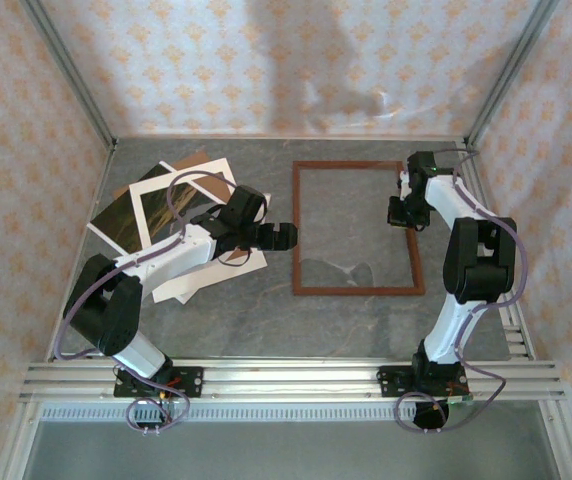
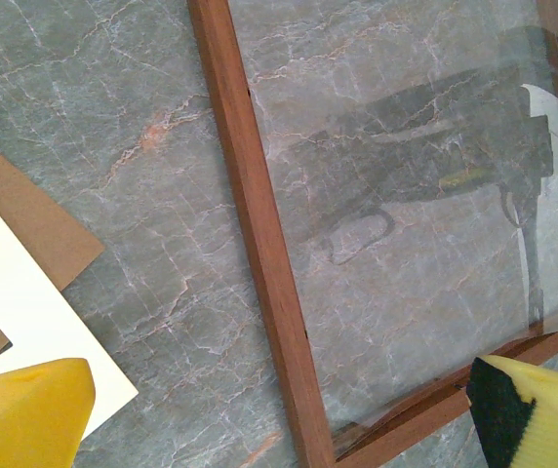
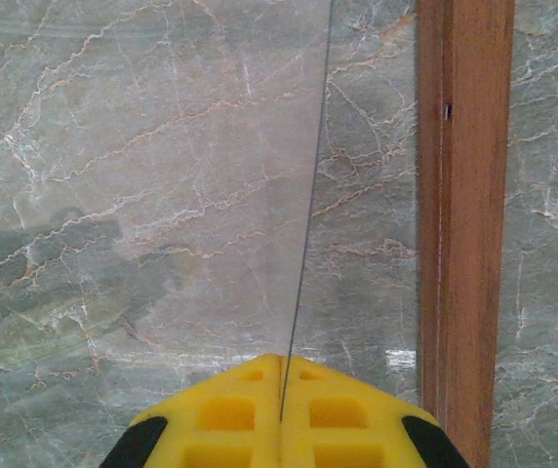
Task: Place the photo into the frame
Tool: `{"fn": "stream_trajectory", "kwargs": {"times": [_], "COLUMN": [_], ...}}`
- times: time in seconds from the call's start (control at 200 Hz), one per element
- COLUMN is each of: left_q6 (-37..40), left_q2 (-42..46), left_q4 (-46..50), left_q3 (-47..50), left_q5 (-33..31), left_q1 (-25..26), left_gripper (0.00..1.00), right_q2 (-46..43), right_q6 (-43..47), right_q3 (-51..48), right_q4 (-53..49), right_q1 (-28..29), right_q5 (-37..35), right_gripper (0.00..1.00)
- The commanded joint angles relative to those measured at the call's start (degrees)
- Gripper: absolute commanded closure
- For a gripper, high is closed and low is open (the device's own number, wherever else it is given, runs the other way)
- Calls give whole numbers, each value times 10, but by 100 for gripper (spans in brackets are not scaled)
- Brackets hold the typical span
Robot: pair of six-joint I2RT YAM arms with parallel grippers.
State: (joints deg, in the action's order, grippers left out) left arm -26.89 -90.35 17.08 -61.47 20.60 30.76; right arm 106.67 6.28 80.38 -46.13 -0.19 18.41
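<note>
The frame (image 1: 295,230) is reddish-brown wood, on a grey-green marbled table (image 1: 236,320) veined white and rust. The photo (image 1: 124,215) looks dark brown and golden, the mat (image 1: 196,172) white, the backing (image 2: 35,219) plain tan. The left fingers (image 2: 25,414) are bright yellow, one faced black. The walls (image 1: 26,120) carry cream paper with orange motifs.

Grey marble table (image 1: 256,322) bears the frame (image 1: 356,291); white mat (image 1: 196,285) beside.

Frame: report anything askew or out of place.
The glass pane is not seated flat in the frame: the right gripper is shut on its edge, and it looks tilted up off the table. Nothing looks broken or spilled.
</note>
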Motion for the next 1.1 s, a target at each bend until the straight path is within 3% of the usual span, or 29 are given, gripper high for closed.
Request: {"fn": "stream_trajectory", "kwargs": {"times": [0.0,1.091], "left_q6": [4,4], "left_q2": [13,5], "left_q4": [-5,-7], "left_q3": [-3,-7], "left_q5": [-1,1], "left_q1": [4,4], "left_gripper": [1,1], "right_q2": [12,19], "right_q6": [7,7], "right_q3": [18,24], "right_q4": [-11,-15], "right_q1": [-3,-3], "right_q5": [-6,-23], "right_gripper": [100,100]}}
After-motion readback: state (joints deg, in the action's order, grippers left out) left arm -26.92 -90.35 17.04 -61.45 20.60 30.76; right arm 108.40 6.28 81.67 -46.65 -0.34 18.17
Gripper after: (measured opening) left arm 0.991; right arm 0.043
